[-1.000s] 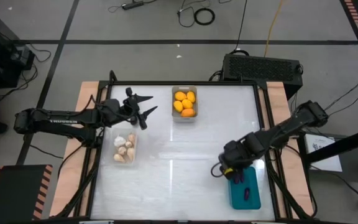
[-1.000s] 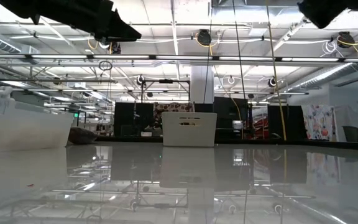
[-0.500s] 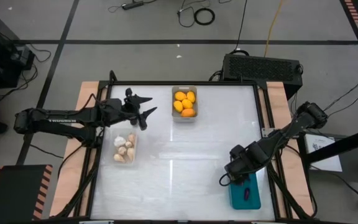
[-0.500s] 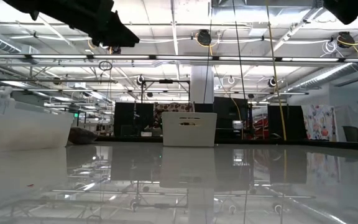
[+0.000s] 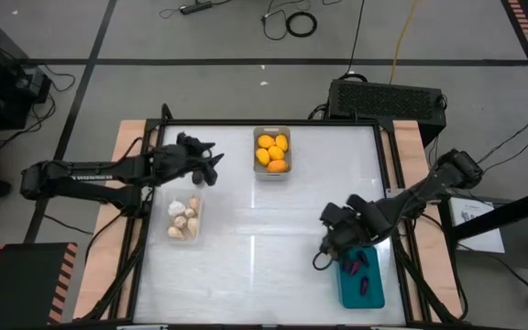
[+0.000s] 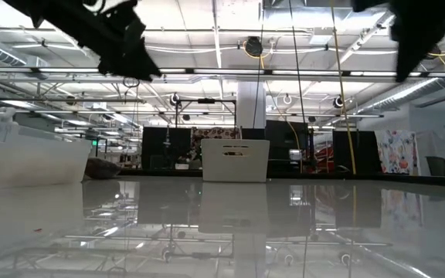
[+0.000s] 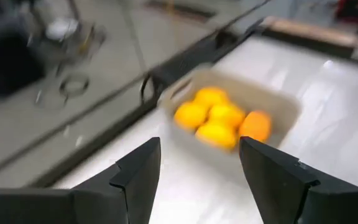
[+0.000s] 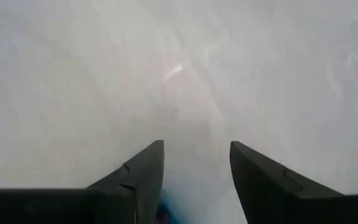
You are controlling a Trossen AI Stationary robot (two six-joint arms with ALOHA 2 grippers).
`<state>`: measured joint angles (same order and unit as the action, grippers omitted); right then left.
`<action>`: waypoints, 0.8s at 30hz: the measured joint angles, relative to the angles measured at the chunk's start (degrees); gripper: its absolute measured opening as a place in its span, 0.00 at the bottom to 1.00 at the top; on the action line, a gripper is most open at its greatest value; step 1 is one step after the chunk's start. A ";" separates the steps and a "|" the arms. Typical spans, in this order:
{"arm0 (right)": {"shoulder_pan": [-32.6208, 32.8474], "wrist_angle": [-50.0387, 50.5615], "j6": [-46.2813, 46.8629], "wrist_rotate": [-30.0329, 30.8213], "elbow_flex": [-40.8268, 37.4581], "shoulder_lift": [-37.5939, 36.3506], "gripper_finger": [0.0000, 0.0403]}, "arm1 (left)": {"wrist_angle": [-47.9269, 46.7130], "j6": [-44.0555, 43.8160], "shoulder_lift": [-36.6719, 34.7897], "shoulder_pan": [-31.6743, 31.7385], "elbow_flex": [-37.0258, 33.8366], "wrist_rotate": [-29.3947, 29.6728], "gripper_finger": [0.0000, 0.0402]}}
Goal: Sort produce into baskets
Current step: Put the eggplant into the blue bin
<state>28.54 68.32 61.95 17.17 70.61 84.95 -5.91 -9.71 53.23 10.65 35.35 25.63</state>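
- High view: left claw (image 5: 207, 163) hovers, fingers parted (holding nothing), beside the grey bin (image 5: 272, 170) of yellow fruit (image 5: 272, 152).
- Right claw (image 5: 324, 249), also parted, sits beside the teal bin (image 5: 362, 295).

On the bench (image 5: 264, 247), one basket (image 5: 272, 153) of fruits (image 5: 272, 152) sits at the far middle, another (image 5: 183, 219) holding bulbs (image 5: 182, 218) at the left, a third (image 5: 362, 284) at the near right

Sorted produce (image 5: 272, 152) fills three baskets (image 5: 361, 291).
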 joint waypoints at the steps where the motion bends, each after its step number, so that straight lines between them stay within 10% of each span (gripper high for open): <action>1: -0.80 -1.21 -1.98 1.09 0.00 0.00 0.44 | -2.18 -1.84 0.02 0.86 0.00 0.00 0.56; 14: -10.32 -12.07 -25.29 8.31 0.00 0.00 0.44 | -27.96 -16.75 6.72 11.64 4.12 -1.23 0.56; 24: -14.72 -18.74 -39.61 8.00 0.00 0.00 0.44 | -26.02 -21.83 16.37 14.58 4.11 -5.53 0.56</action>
<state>13.82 49.58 22.34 25.17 70.61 84.95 -31.93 -31.54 69.60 25.23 39.46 20.10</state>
